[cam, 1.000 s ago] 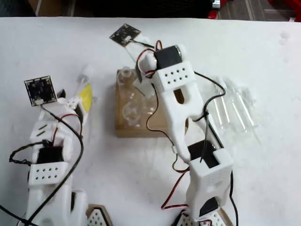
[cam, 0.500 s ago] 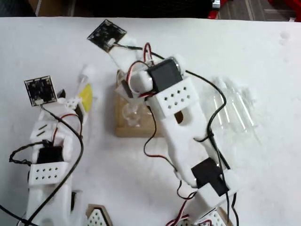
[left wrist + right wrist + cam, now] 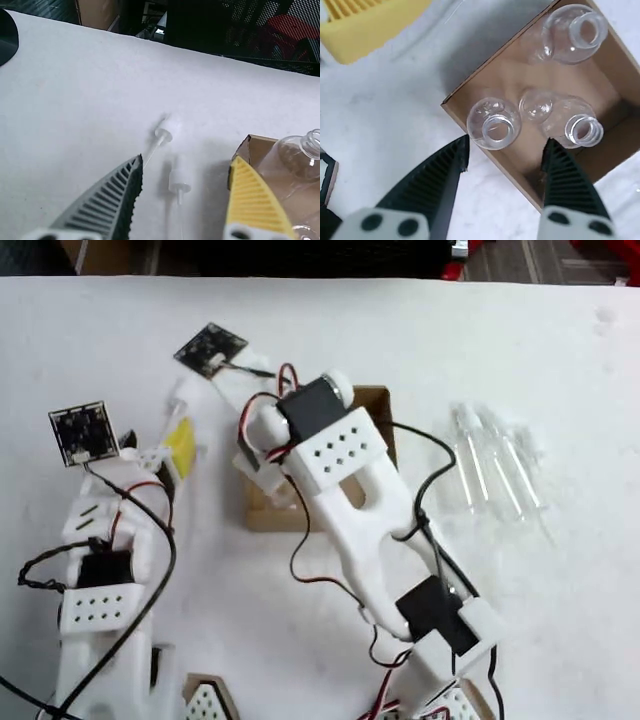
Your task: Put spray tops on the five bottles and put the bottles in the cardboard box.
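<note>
The cardboard box (image 3: 470, 82) holds three clear bottles standing upright with bare necks: one (image 3: 494, 125) at a corner, one (image 3: 577, 127) beside it, one (image 3: 575, 30) farther off. My right gripper (image 3: 507, 150) hangs open just above the box's corner, empty. In the high view the right arm covers most of the box (image 3: 372, 400). More clear bottles (image 3: 490, 475) lie on the table to its right. Two white spray tops (image 3: 162, 134) (image 3: 179, 180) lie on the table between the fingers of my open left gripper (image 3: 188, 160), left of the box.
The white table (image 3: 560, 360) has free room at the back and far right. The left gripper's yellow finger (image 3: 370, 20) is close to the box's left side. Arm bases stand at the table's front edge.
The right arm has swung left across the box, its wrist camera board now near the spray tops. The left arm has not moved.
</note>
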Robot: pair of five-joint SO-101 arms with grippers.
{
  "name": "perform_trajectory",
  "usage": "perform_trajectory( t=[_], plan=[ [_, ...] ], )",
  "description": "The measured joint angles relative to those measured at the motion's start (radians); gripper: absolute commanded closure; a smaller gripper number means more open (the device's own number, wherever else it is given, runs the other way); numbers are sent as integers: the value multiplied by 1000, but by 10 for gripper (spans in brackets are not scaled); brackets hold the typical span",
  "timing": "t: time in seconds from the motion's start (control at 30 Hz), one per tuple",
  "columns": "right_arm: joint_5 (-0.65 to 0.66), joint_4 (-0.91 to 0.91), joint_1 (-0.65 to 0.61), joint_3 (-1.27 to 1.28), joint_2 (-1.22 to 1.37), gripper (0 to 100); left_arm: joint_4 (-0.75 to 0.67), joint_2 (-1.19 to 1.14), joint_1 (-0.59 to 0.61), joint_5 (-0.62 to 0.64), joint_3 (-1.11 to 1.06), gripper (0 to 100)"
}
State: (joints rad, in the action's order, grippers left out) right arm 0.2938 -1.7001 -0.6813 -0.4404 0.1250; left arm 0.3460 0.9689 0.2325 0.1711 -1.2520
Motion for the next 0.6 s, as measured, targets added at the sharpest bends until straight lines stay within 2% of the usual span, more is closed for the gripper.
perform_trajectory(
  t=[0.6],
  plan=[
    [-3,106,3,152,0,808,0,0,0,0,0,732]
  ],
)
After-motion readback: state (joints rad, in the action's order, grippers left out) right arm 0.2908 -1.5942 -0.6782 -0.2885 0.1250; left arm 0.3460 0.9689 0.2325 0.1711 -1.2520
